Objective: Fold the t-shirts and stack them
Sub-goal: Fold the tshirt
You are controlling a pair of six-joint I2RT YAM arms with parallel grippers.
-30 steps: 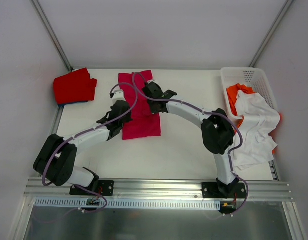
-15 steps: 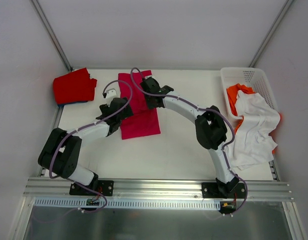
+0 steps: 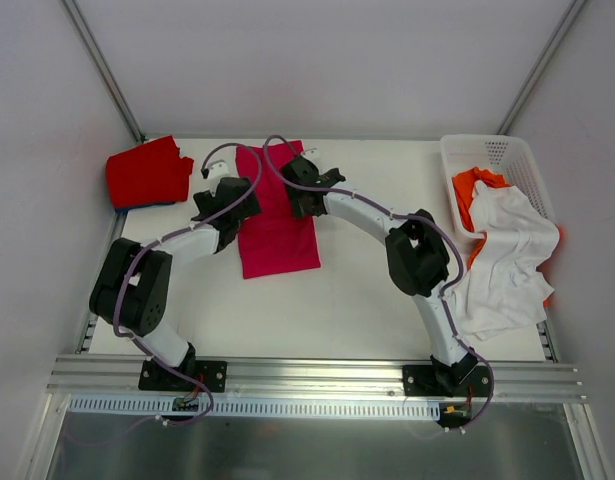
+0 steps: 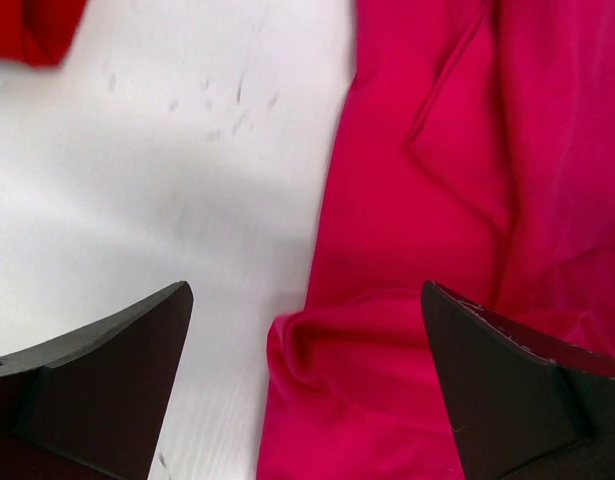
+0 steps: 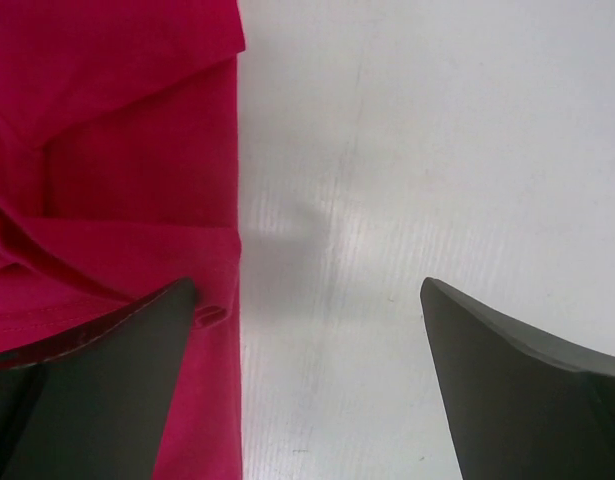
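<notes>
Both have moved farther back: left pincer (image 4: 305, 290) and right pincer (image 5: 307, 285) now gape wide, empty, over the crimson-pink t-shirt's (image 3: 277, 238) side edges.

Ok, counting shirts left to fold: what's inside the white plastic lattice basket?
An orange cloth t-shirt lies inside the white plastic lattice basket; a white cloth t-shirt drapes over it and spills onto the table. Anything beneath them is covered.

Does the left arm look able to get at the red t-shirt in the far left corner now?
Probably yes: the left gripper is open and near the red t-shirt, with only bare table between them.
</notes>
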